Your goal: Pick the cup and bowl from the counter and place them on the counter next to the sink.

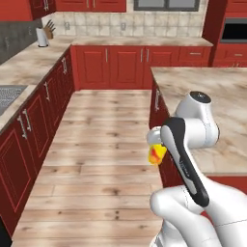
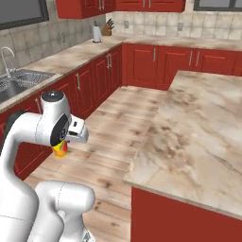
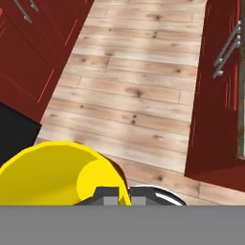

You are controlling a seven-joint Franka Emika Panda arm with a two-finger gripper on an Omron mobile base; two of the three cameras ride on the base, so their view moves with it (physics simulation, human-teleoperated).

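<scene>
1. My arm is folded back on itself above my base, forearm angled down and the wrist held out over the wooden floor (image 1: 96,159) of the aisle, between the two runs of red cabinets.
2. My end effector (image 3: 118,195) is closed on the cup (image 3: 62,174). In the hand view the yellow rim and inside wall of the cup sit right against my dark finger tips, at the bottom left.
3. In the left base view the cup (image 1: 157,154) shows as a yellow patch with a red-orange mark, just left of my forearm and partly hidden by it. It hangs clear of the floor, beside the island cabinet front.
4. In the right base view the cup (image 2: 60,149) pokes out below my wrist, level with the lower cabinet doors on the sink side.
5. The cup is tilted, with its open mouth facing my hand camera; the exact angle I cannot tell.
6. The sink (image 2: 19,80) lies at the far left of the right base view, set in the marbled counter (image 2: 71,56) with a chrome faucet (image 2: 5,59) behind it. The cup is well apart from that counter, out over the aisle.
7. The island counter (image 1: 226,96) stands to my right, its top bare where visible.
</scene>
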